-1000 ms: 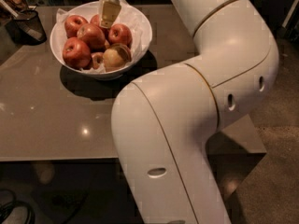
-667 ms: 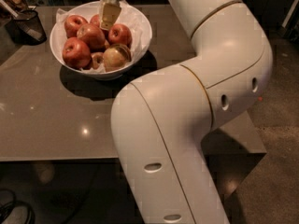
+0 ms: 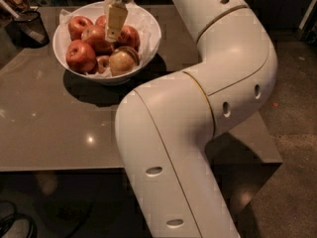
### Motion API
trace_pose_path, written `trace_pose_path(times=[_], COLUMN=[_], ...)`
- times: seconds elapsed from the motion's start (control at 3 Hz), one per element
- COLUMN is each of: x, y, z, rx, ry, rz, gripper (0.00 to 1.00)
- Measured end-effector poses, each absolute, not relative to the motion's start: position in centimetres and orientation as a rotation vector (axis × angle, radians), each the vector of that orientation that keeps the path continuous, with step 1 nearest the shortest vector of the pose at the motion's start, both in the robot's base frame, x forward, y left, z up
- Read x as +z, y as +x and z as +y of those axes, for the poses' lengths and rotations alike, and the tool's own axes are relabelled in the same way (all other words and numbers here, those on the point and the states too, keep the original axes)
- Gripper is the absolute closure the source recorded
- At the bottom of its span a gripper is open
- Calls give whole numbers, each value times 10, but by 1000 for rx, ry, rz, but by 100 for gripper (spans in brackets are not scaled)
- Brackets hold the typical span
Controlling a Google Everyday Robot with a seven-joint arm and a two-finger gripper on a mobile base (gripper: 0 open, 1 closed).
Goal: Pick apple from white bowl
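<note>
The white bowl [image 3: 150, 39] stands at the far left of the table, lined with crumpled white paper. Several red apples lie in it, among them one at the front left [image 3: 80, 56], one in the middle [image 3: 95, 36] and one on the right [image 3: 131, 35]. A yellowish apple [image 3: 121, 61] sits at the front. My gripper [image 3: 112, 36] hangs at a tilt over the middle of the bowl, its tip right at the top of the middle apples. It carries nothing that I can see.
A small black mesh cup [image 3: 30, 27] stands at the table's far left edge. My bulky white arm [image 3: 208, 98] covers the right half of the brown table [image 3: 54, 128]. Bare floor lies to the right.
The gripper has come down a little toward the apples in the middle of the bowl. The arm's elbow has shifted slightly. The bowl and apples have not moved.
</note>
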State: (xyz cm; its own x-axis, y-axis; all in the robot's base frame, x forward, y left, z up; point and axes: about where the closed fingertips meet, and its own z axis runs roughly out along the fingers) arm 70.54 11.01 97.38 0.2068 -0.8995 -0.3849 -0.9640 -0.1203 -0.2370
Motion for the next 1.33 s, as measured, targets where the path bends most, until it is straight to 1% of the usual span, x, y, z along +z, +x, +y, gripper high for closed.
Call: trace_pose_path(times=[0.33,1.33], x=[971,1009], y=[707,685], z=[114,123], rx=[214,204], ry=[-2061,-2029], rz=[1732,1744], gripper=[34,35])
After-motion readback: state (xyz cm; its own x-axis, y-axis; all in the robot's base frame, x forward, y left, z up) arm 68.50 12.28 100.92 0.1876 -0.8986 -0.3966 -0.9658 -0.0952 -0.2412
